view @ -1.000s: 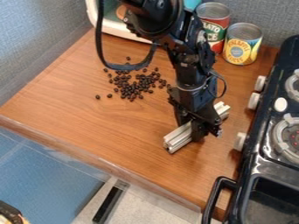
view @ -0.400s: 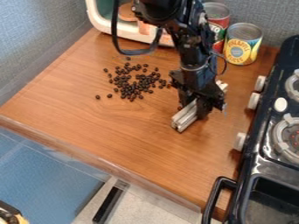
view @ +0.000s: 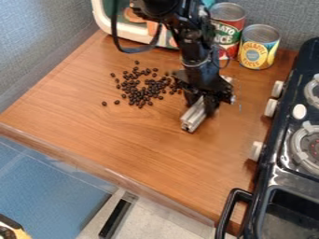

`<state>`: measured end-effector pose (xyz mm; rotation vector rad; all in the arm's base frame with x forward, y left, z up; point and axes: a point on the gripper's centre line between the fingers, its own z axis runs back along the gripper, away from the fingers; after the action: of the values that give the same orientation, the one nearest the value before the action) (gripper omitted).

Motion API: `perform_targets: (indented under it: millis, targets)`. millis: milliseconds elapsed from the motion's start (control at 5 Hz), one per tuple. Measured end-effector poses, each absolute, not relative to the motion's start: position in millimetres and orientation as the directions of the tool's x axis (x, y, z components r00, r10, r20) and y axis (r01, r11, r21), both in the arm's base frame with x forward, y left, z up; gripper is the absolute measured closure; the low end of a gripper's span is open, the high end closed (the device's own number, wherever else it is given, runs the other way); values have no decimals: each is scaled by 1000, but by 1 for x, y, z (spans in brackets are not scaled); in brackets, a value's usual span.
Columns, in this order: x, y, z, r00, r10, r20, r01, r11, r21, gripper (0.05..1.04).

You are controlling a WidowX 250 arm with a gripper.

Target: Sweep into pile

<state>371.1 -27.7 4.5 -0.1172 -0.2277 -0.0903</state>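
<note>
- Blue-gray wall [view: 37, 42], on the left side of the little black beans [view: 142, 96].
- Brown wood surface [view: 93, 121], under the beans. They lie in a loose, messy bunch, close together in the middle. Two sit near each other at the left edge.
- White box [view: 128, 31] with green inside, behind the beans.
- Silver bar [view: 194, 117], just to the right of the beans. It lies slanted, and its near end sticks out closer to the camera than the beans.
- Black gripper [view: 203, 101], also to the right of the beans, pointing down. It is pinched around the silver bar and holds it.
- Red can [view: 228, 45], behind the beans and to their right.
- Yellow and blue can [view: 257, 52], farther right of the beans.
- Black stove [view: 274, 163] with white knobs [view: 271, 108], far to the right of the beans.
</note>
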Motion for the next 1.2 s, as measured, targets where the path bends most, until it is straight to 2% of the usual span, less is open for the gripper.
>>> perform_targets:
  millis: [200, 1000, 1200]
  targets:
    - [375, -8, 6, 969, 53, 243, -20, 990, -137, 700]
    - [372, 59, 4, 906, 353, 235, -322, 933, -159, 700]
    - [366, 71, 4, 857, 454, 244, -418, 889, -186, 700]
